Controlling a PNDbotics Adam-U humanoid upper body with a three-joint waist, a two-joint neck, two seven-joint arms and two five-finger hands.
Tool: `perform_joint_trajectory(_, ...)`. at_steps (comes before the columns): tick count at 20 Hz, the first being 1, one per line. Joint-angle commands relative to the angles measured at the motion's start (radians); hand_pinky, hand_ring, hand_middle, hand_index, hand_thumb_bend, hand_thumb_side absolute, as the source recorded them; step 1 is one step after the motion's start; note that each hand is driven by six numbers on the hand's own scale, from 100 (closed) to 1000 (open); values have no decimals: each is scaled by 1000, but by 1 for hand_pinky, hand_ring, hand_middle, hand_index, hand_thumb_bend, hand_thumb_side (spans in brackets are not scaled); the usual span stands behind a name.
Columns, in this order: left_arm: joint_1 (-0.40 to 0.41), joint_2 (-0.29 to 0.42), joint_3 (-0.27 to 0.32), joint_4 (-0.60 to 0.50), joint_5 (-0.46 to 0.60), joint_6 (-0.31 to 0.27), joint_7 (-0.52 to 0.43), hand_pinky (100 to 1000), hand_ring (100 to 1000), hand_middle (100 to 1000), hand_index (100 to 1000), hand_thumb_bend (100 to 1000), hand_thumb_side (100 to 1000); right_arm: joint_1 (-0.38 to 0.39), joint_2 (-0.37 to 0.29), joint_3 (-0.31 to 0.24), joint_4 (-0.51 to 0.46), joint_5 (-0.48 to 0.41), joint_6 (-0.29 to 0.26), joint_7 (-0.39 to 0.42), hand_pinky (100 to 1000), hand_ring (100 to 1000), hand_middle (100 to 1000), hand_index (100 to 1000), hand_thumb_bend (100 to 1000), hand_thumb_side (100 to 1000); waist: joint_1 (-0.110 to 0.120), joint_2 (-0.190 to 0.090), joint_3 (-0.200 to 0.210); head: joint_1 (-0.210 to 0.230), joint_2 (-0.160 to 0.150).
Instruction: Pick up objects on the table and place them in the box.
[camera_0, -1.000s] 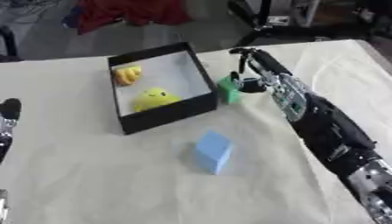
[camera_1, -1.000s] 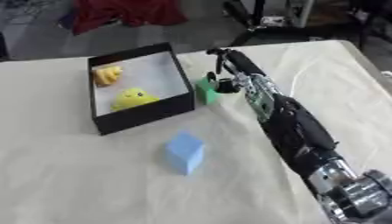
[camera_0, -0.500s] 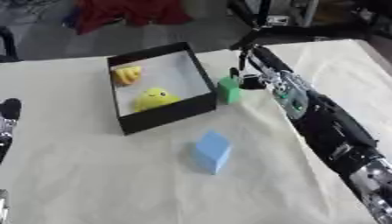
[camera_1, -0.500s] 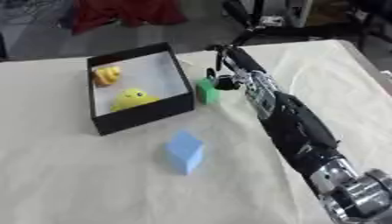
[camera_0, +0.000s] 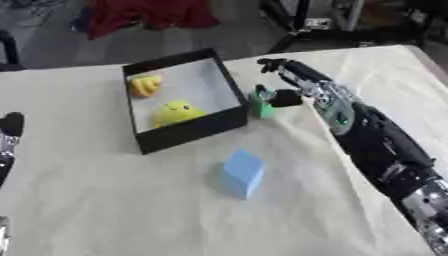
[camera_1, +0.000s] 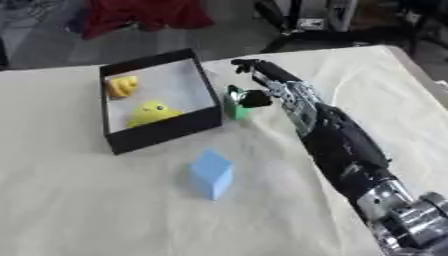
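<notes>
A robot's right hand (camera_0: 293, 85) reaches across a cream-covered table (camera_0: 105, 200) toward a small green object (camera_0: 260, 104) standing just outside the right wall of a black box (camera_0: 188, 131). The thumb (camera_0: 282, 99) presses against the object's right side while the fingers (camera_0: 273, 65) extend above and beyond it, nearly straight; whether they also touch it cannot be told. The green object rests on the cloth, touching or nearly touching the box. Inside the white-floored box lie two yellow items, a rounded yellow object (camera_0: 175, 112) near the front and an orange-yellow object (camera_0: 144, 85) toward the back left. A light blue block (camera_0: 242, 171) sits on the cloth in front of the box, apart from it. The left hand (camera_0: 9, 131) shows at the left edge, fingers up and relaxed.
</notes>
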Motion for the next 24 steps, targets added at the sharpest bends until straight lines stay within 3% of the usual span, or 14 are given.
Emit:
perform_joint_trajectory(1, -9, 9, 9, -22, -4, 0, 1, 669, 591, 608, 805, 784, 688, -31, -35, -15, -3, 31, 2, 74, 859, 926, 888, 1000, 100, 702, 14, -6, 1, 1, -2)
perform_joint_trajectory(8, -10, 7, 8, -22, -3, 0, 0, 669, 591, 608, 805, 783, 688, -31, -33, -35, 46, 93, 32, 110, 868, 948, 949, 1000, 100, 789, 15, -1, 3, 1, -2)
perform_joint_trajectory(16, -16, 2, 4, -23, -1, 0, -3, 669, 591, 608, 805, 783, 689, -33, -23, -54, 96, 142, 72, 58, 865, 952, 958, 1000, 100, 803, 20, 5, 12, 0, -2)
perform_joint_trajectory(24, -22, -2, 3, -24, -1, 0, -4, 668, 591, 608, 805, 782, 689, -34, -11, -60, 91, 71, 73, 29, 861, 958, 947, 1000, 100, 844, 23, 13, 19, -2, -2)
